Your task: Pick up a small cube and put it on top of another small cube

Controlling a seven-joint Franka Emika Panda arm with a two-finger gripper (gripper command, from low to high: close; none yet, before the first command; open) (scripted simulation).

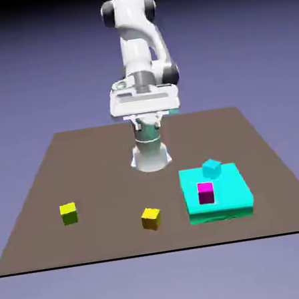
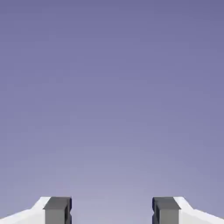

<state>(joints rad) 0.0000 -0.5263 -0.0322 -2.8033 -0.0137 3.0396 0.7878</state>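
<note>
- a matte, dark brown worktop [image 1: 101,166] spreads across the exterior view, flat and smooth, its straight near edge closed off by a thin black line; plain blue-violet backdrop lies beyond it.
- farthest to the exterior view's left, the small lime-yellow cube [image 1: 69,214] sits directly on the worktop, well apart from the other cubes; its top is bright and its sides shade to green, with crisp, square edges.
- next comes an orange-yellow cube [image 1: 151,219] of like size, also on the worktop, nearer the front edge and turned so that a corner faces forward; its sides fall into brownish shade.
- the arm [image 1: 136,53] rises behind, in glossy-looking white shells with rounded forms and dark grey joint caps, on a flared white base.
- the end effector [image 2: 112,211] is released, its blocky grey fingertips parted with only backdrop between them in the hand view; it grasps nothing and hangs high, well apart from the cubes.
- to the exterior view's right lies a broad, low cyan slab [image 1: 231,190], flat on top, with a greener front face.
- the small magenta cube [image 1: 206,193] rests on the slab toward its front, flat-faced, with a dark purple side.
- a cyan cube [image 1: 212,168] stands near the slab's far edge, turned cornerwise, almost matching it in colour.
</note>
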